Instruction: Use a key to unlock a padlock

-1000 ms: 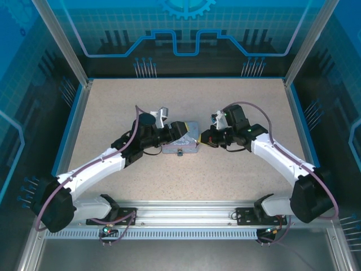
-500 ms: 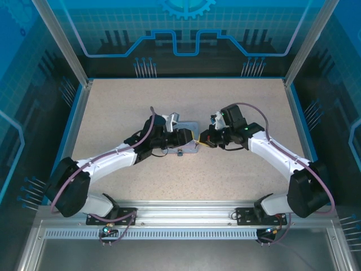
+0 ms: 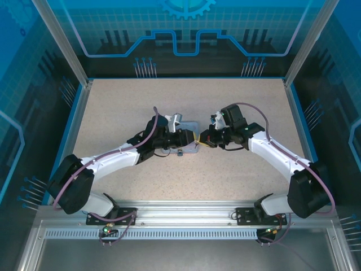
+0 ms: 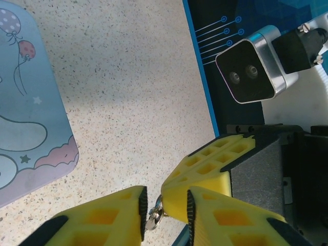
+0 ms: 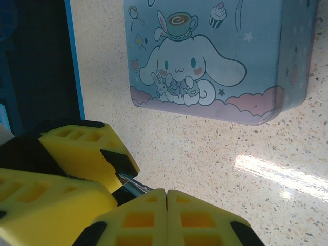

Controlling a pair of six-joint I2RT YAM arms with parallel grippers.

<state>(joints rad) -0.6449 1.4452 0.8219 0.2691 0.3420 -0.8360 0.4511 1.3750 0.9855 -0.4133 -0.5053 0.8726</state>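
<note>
The key (image 4: pixel 154 218) is a small silvery piece; my right gripper (image 5: pixel 166 193) is shut on it, and its thin shaft (image 5: pixel 132 185) pokes out to the left. My left gripper (image 4: pixel 165 205) is open only narrowly, its jaws standing either side of the key's round end and the right gripper's yellow fingertip (image 4: pixel 205 177). One left pad (image 5: pixel 115 159) touches the key's shaft. From above, the left gripper (image 3: pixel 192 139) and right gripper (image 3: pixel 201 140) meet at the tin's right end. The padlock (image 3: pixel 179 152) is a tiny dark piece at the tin's near edge.
The pale blue cartoon-printed tin (image 5: pixel 215 56) lies flat mid-table, seen also in the left wrist view as the tin (image 4: pixel 25 128) and from above as the tin (image 3: pixel 189 127). Speckled tabletop (image 3: pixel 124 101) surrounds it, bounded by blue walls (image 3: pixel 73 124).
My left arm moved slightly right and down beside the right gripper, and its jaws narrowed around the key. The right arm stayed almost still.
</note>
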